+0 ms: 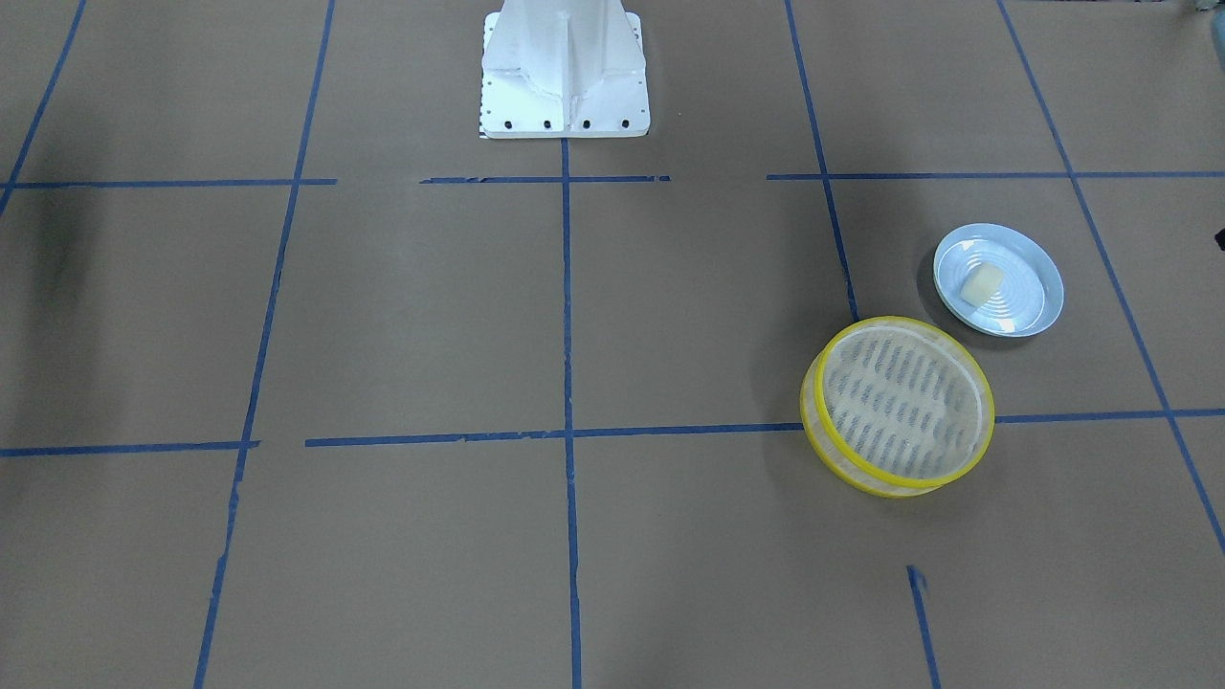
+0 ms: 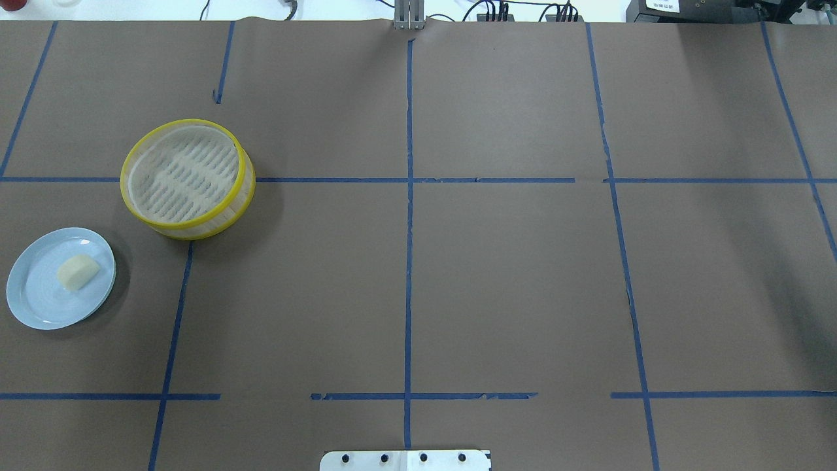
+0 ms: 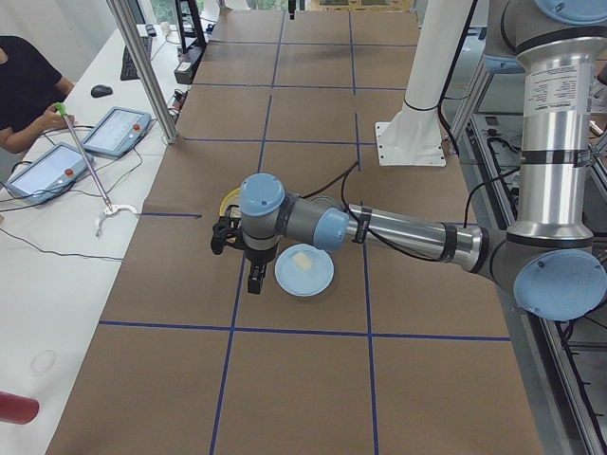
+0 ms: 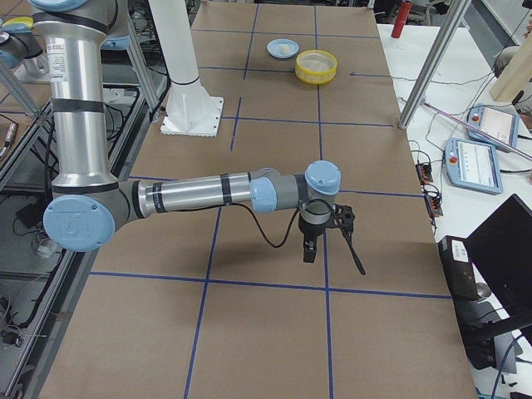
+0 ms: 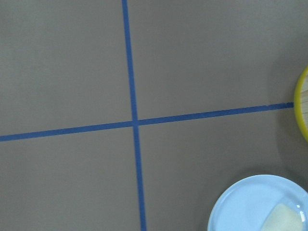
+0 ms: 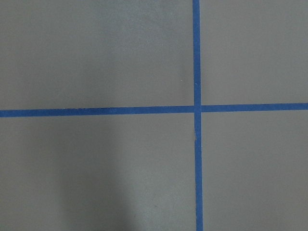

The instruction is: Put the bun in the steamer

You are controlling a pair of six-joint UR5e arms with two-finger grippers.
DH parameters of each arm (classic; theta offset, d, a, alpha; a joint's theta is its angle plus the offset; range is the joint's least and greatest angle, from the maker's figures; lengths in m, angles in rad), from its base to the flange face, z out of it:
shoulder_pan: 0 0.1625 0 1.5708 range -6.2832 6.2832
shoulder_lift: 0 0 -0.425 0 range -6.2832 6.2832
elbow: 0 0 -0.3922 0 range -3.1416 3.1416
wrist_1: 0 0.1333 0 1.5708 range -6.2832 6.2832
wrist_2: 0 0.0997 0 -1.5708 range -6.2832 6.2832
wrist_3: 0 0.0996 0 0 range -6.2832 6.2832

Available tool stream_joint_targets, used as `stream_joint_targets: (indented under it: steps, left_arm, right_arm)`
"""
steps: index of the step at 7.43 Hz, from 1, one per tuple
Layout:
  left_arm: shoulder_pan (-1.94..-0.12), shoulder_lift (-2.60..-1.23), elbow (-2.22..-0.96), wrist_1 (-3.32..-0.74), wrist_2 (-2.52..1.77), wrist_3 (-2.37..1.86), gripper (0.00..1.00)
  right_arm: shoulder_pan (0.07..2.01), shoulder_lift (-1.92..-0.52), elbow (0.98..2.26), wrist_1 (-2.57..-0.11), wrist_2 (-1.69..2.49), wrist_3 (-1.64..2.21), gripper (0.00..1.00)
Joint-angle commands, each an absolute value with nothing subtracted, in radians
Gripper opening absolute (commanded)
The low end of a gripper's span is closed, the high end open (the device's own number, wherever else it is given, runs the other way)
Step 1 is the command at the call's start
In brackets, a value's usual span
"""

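Note:
The cream-white bun [image 2: 78, 271] lies on a light blue plate [image 2: 39, 301] at the table's left side; both also show in the front view, the bun [image 1: 982, 285] on the plate [image 1: 1029, 306]. The yellow-rimmed steamer [image 2: 183, 173] stands just beyond the plate, with nothing in it [image 1: 900, 402]. My left gripper [image 3: 256, 282] hangs above the table beside the plate [image 3: 313, 280]; I cannot tell if it is open. The left wrist view shows the bun's corner [image 5: 284, 219] and the steamer's rim [image 5: 302, 110]. My right gripper [image 4: 309, 253] hovers far off; its state is unclear.
Brown paper with blue tape lines [image 2: 409, 261] covers the table. The robot's white base [image 1: 565, 77] stands at the table's near edge. Operators' tablets [image 3: 114, 131] and a metal post [image 3: 142, 66] stand past the far edge.

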State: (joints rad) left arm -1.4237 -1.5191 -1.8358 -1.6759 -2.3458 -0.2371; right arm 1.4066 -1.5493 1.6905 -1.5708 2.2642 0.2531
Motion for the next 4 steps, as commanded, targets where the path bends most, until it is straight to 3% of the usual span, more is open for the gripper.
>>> stream_joint_targets:
  steps: [1, 4]
  left_arm:
    - [-1.279, -1.519, -1.887, -1.681, -2.344, -0.374, 1.00]
    - [-1.091, -1.462, -1.891, -1.849, -2.208, -0.619, 1.00]
  right_arm:
    - [1.407, -1.549, 1.690, -1.571, 2.264, 0.253, 1.00]
    - [1.407, -1.549, 1.690, -1.571, 2.264, 0.253, 1.00]
